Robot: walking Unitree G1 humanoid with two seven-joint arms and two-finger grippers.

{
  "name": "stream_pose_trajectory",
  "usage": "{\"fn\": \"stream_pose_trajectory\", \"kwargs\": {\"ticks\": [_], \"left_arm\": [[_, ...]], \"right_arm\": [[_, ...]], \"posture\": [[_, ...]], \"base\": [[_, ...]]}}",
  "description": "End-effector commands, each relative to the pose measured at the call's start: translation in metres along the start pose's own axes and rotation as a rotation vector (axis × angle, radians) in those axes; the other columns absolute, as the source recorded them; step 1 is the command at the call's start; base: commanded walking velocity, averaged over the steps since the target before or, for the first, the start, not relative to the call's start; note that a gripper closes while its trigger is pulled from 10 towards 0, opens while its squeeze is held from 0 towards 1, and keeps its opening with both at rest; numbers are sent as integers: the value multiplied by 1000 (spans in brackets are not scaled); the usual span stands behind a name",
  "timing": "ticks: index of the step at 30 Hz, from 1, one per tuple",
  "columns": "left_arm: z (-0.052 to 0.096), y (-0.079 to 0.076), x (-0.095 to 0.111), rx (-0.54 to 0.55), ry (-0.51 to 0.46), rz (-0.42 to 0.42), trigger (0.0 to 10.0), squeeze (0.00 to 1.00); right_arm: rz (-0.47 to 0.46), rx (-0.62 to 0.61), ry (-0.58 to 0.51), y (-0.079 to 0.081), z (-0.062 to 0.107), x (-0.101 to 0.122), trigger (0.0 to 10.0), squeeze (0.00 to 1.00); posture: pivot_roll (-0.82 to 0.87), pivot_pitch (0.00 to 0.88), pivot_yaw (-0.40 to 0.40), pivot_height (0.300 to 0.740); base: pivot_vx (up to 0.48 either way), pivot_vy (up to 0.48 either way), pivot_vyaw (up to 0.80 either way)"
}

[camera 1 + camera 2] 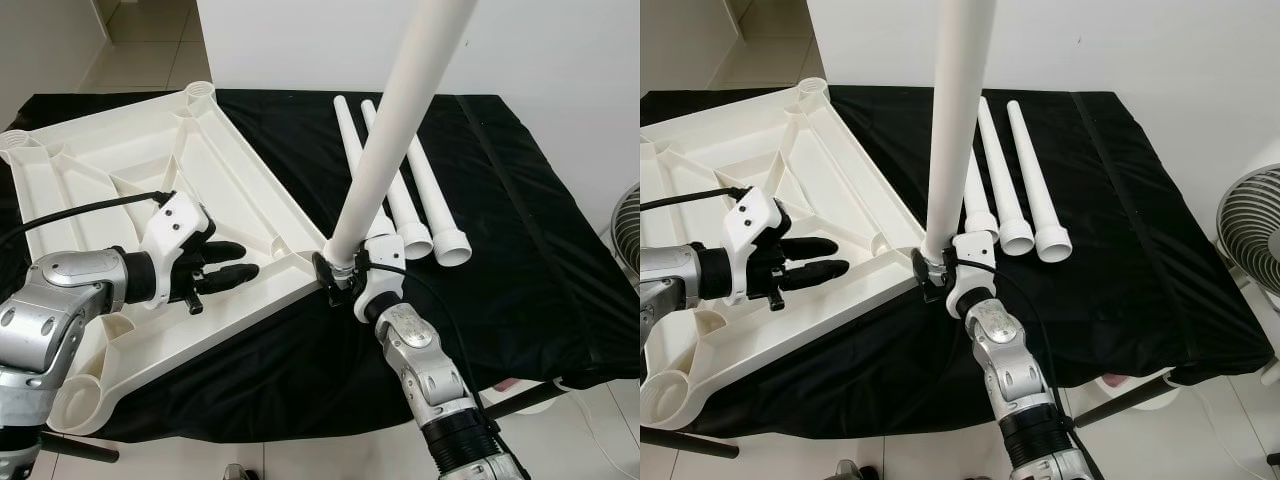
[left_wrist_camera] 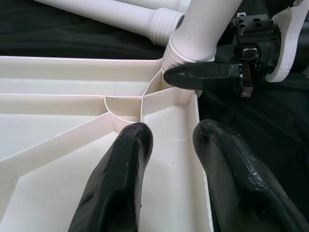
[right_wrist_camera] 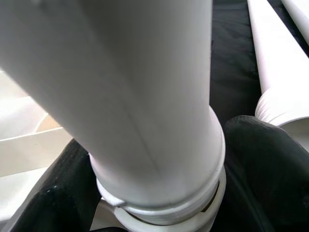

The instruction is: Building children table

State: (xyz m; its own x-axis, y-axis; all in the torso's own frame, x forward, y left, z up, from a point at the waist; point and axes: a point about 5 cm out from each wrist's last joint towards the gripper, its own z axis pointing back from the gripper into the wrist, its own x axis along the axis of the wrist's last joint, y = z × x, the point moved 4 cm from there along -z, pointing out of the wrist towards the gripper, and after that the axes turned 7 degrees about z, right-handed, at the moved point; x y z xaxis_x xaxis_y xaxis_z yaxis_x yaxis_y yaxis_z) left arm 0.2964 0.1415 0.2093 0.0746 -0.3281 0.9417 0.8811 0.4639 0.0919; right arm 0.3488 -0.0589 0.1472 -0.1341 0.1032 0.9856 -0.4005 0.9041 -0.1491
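A white plastic tabletop (image 1: pixel 120 160) lies upside down on the black-covered table, ribs facing up. My right gripper (image 1: pixel 340 272) is shut on the threaded lower end of a white table leg (image 1: pixel 395 120). The leg stands nearly upright, with its base at the tabletop's near right corner socket. In the right wrist view the leg (image 3: pixel 135 96) sits between the black fingers (image 3: pixel 270 159). My left gripper (image 1: pixel 218 264) hovers open above the tabletop's underside just left of that corner, its fingers (image 2: pixel 120 183) pointing at the socket with nothing between them.
Three more white legs (image 1: pixel 415 190) lie side by side on the black cloth (image 1: pixel 520 250) behind the right gripper. Round sockets (image 1: pixel 200 92) mark the tabletop's other corners. A fan (image 1: pixel 1250 230) stands off the table's right edge, above tiled floor.
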Motion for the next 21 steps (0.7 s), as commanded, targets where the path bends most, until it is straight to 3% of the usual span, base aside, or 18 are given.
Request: {"fn": "stream_pose_trajectory", "kwargs": {"ticks": [1,21], "left_arm": [[1,3,1,41,0,-5,10000,0],[1,4,1,39,1,-7,10000,0]], "right_arm": [[8,3,43,-2,3,-13,10000,0],[179,21,-116,-12,-1,20,10000,0]], "posture": [[39,125,20,740],[40,124,25,740]], "base": [[0,0,0],[0,0,0]]}}
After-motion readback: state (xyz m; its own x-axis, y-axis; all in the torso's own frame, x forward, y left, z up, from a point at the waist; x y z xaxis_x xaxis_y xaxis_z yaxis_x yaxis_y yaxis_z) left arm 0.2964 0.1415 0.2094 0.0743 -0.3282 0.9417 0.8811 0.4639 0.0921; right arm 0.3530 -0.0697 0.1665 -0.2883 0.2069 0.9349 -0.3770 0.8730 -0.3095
